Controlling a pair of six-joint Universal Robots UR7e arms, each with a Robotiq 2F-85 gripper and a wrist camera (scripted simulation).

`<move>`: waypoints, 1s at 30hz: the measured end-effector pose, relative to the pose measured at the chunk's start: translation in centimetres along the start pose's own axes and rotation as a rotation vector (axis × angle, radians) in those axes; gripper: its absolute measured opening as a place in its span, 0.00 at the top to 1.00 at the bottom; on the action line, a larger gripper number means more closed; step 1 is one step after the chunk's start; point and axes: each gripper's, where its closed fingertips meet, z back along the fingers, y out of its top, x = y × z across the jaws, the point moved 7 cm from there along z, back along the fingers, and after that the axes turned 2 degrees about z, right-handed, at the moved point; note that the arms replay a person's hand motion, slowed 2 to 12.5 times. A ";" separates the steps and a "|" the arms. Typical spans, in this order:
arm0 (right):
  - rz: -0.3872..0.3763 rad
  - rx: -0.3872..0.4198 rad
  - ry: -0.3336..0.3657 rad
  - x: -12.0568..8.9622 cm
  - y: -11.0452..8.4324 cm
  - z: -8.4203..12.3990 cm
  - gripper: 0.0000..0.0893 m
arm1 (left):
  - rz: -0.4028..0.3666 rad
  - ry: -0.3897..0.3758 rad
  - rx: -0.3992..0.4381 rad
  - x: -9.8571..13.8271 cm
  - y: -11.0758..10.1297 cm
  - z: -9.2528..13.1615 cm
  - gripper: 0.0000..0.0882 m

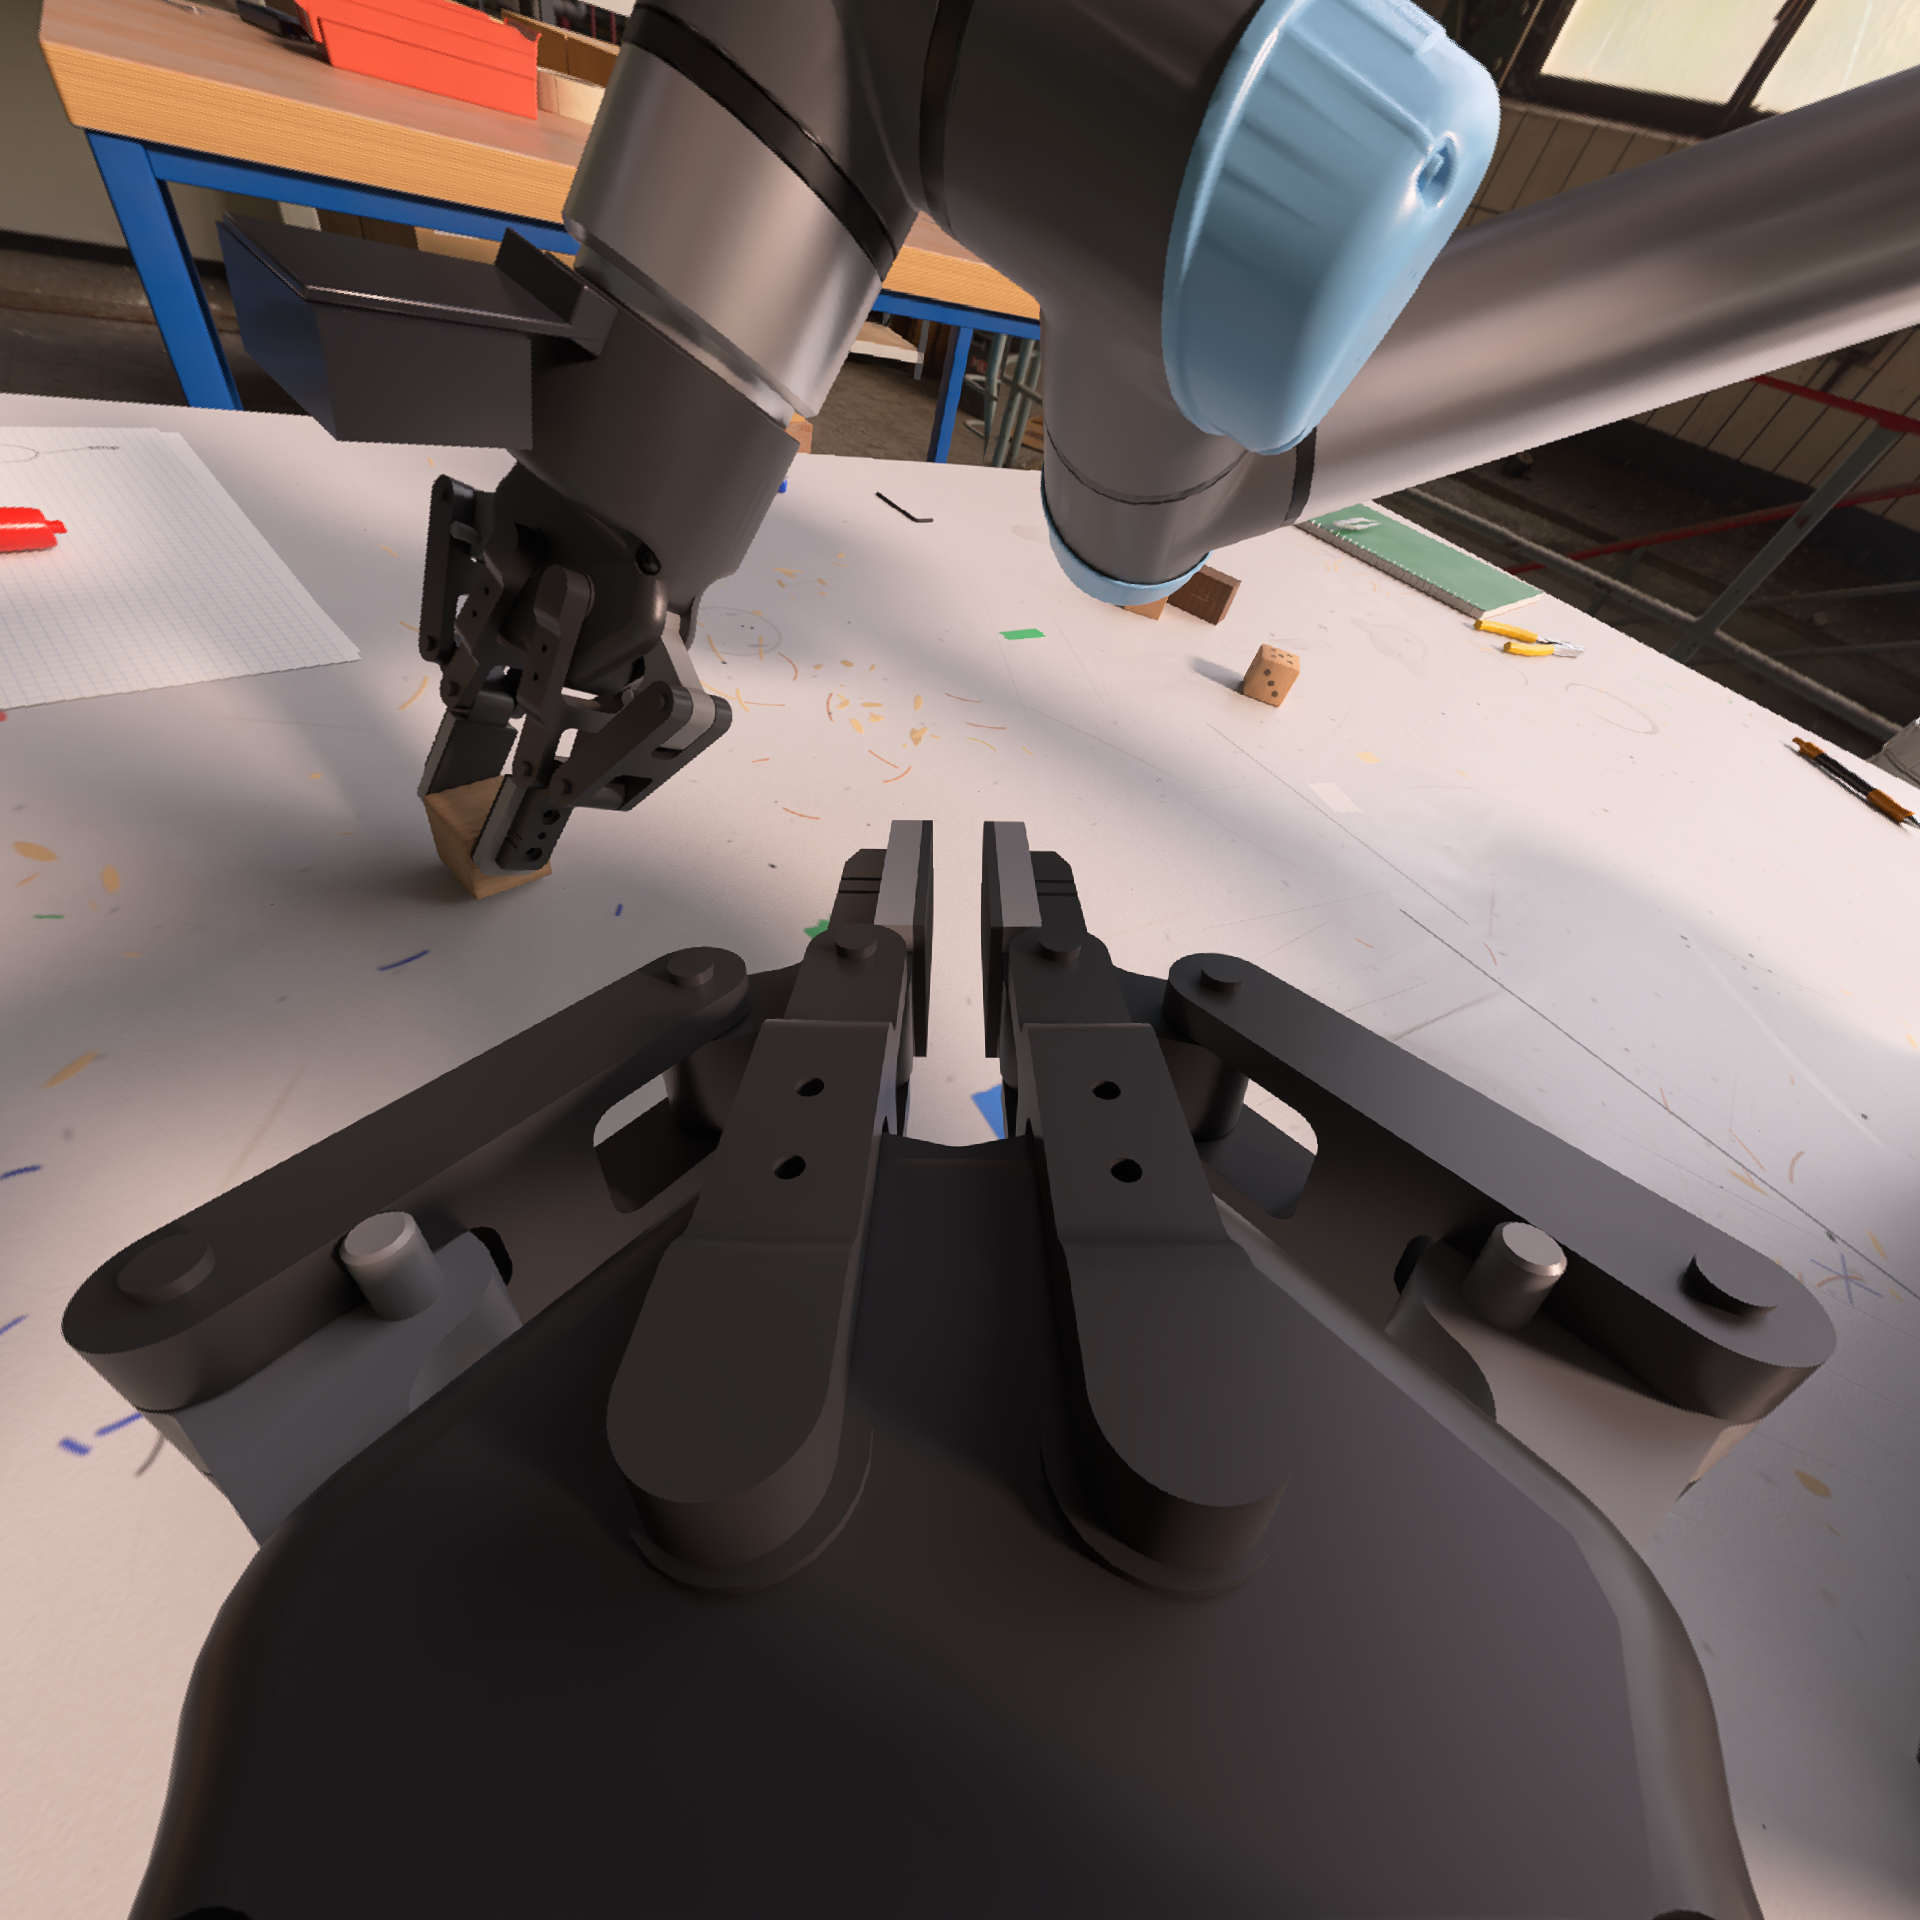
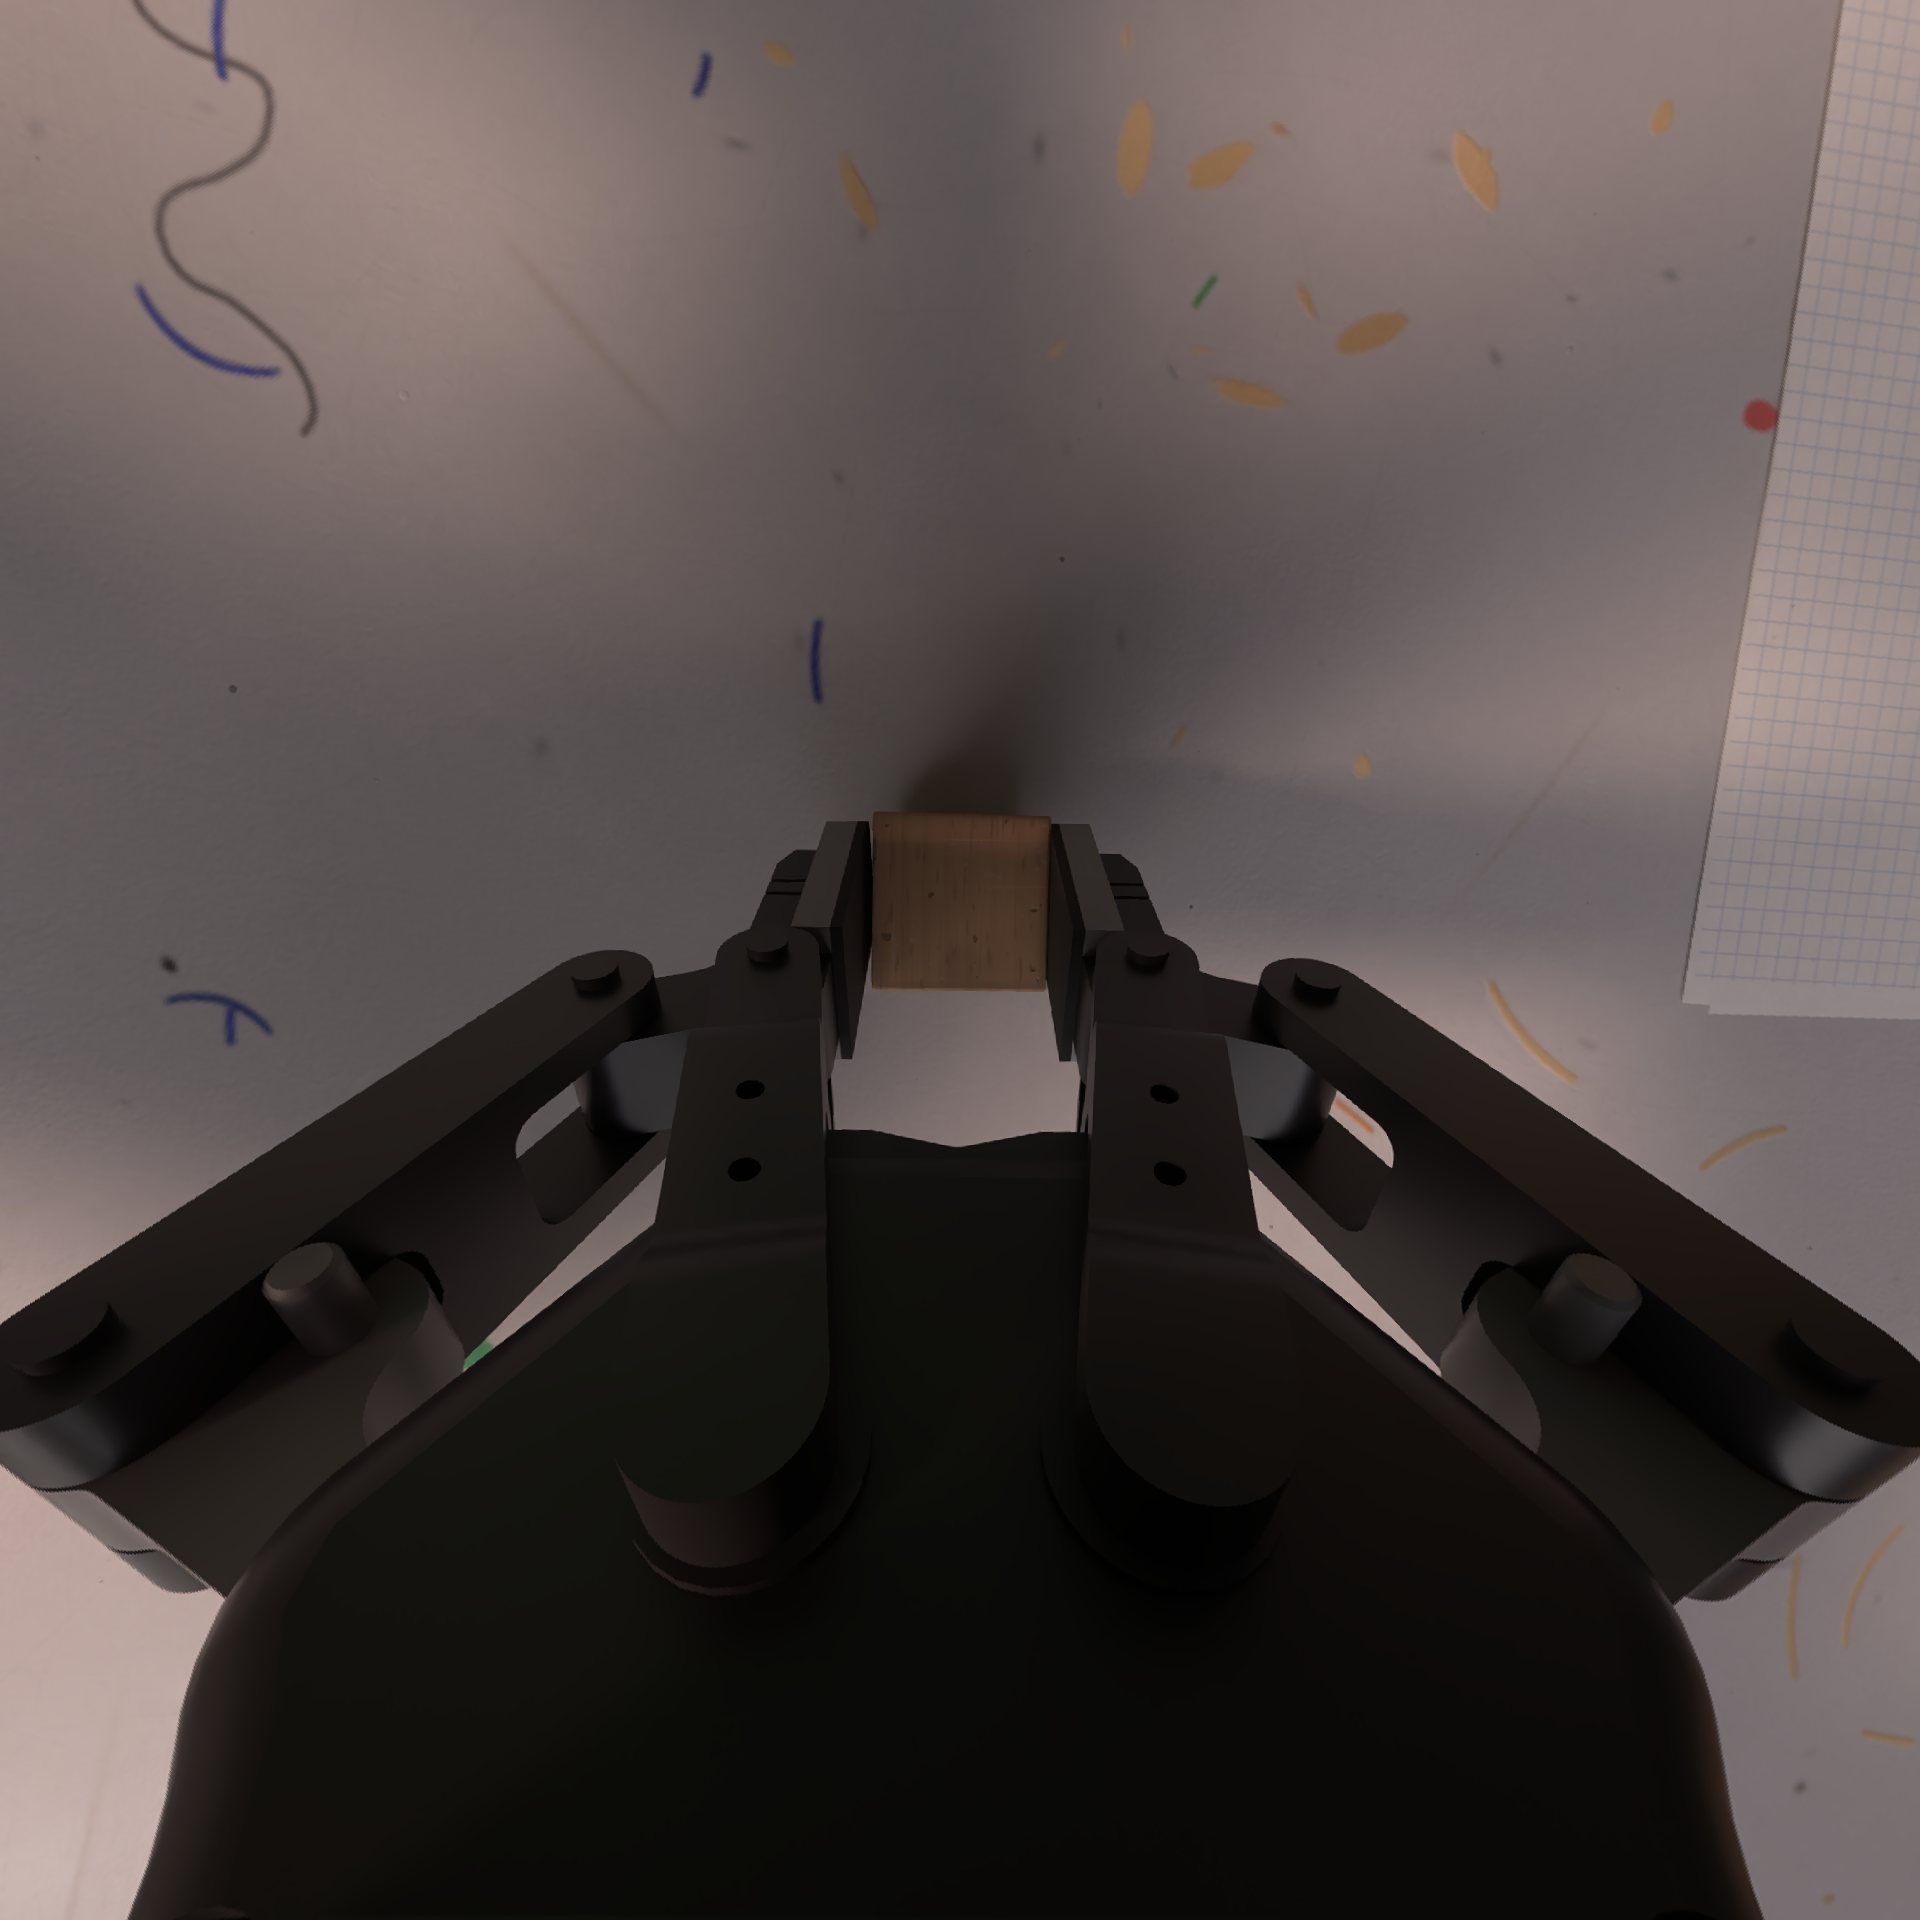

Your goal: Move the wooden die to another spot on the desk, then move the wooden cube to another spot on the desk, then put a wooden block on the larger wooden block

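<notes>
My right gripper is shut on the light wooden cube, holding it by two opposite faces low over the white desk. In the left wrist view the right gripper stands at the left with the cube at or just above the desk. My left gripper hovers above the desk, empty, its jaws nearly together. The wooden die sits far right. A darker wooden block lies behind it, with a lighter piece half hidden by the right arm's elbow.
A sheet of graph paper lies at the left, also in the right wrist view, with a red object on it. A green notebook, yellow pliers and a pencil-like tool lie toward the far right, a hex key at the back near the middle.
</notes>
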 end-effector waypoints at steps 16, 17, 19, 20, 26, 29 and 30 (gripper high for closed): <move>-0.025 0.068 -0.025 -2.4 -1.0 5.1 0.67 | -0.017 -0.005 -0.017 0.6 0.0 -0.5 0.90; -0.025 0.073 -0.029 -2.5 -1.1 5.6 0.67 | -0.019 -0.005 -0.019 0.7 0.0 -0.5 0.90; -0.027 0.082 -0.038 -2.8 -1.5 6.7 0.67 | -0.023 -0.005 -0.022 0.8 0.0 -0.6 0.90; -0.029 0.086 -0.045 -3.0 -1.7 7.3 0.67 | -0.026 -0.005 -0.024 0.9 0.0 -0.6 0.90; -0.062 0.110 -0.100 -3.5 -3.3 11.4 0.67 | -0.047 -0.004 -0.035 1.3 0.0 -0.8 0.90; -0.095 0.117 -0.141 -3.4 -4.5 13.7 0.67 | -0.057 -0.002 -0.042 1.6 0.0 -1.0 0.90; -0.109 0.118 -0.157 -3.4 -4.9 14.4 0.67 | -0.060 -0.002 -0.044 1.6 0.0 -1.0 0.90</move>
